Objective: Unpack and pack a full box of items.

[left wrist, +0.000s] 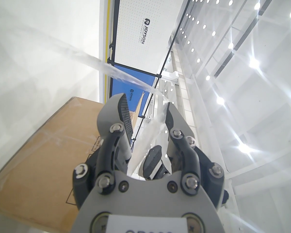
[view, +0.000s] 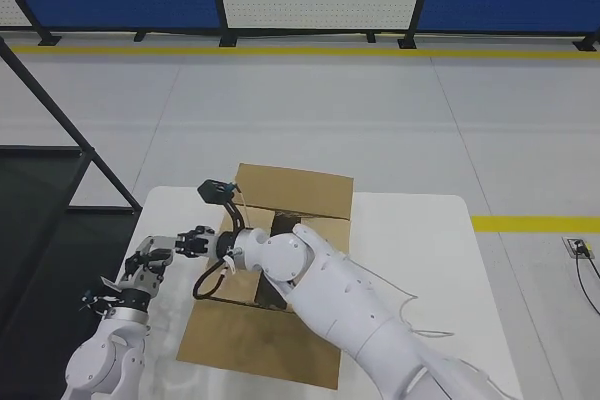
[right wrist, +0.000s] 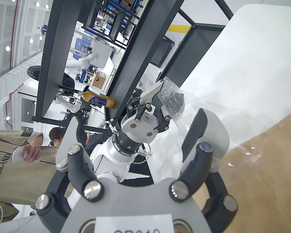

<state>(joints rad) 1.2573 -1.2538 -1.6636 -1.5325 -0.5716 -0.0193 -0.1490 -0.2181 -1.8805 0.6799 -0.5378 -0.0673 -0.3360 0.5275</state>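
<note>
An open cardboard box [view: 290, 190] stands in the middle of the white table [view: 420, 250]. My left gripper [view: 150, 262] is above the table's left part, beside the box [left wrist: 46, 146]. It [left wrist: 146, 100] is shut partway on a clear plastic bag [left wrist: 152, 127], and a strip of film stretches away from its fingertips. The right wrist view shows the left gripper [right wrist: 165, 99] with that bag [right wrist: 174, 100]. My right gripper [view: 193, 242] is close by, facing it, at the box's left edge [right wrist: 264, 158]. It [right wrist: 138, 116] is open, with nothing between its fingers.
A black metal frame [view: 40, 110] stands off the table's left side and rises behind the left gripper [right wrist: 133, 39]. The right arm lies across the box opening. Bare table surface [view: 430, 290] lies to the right of the box.
</note>
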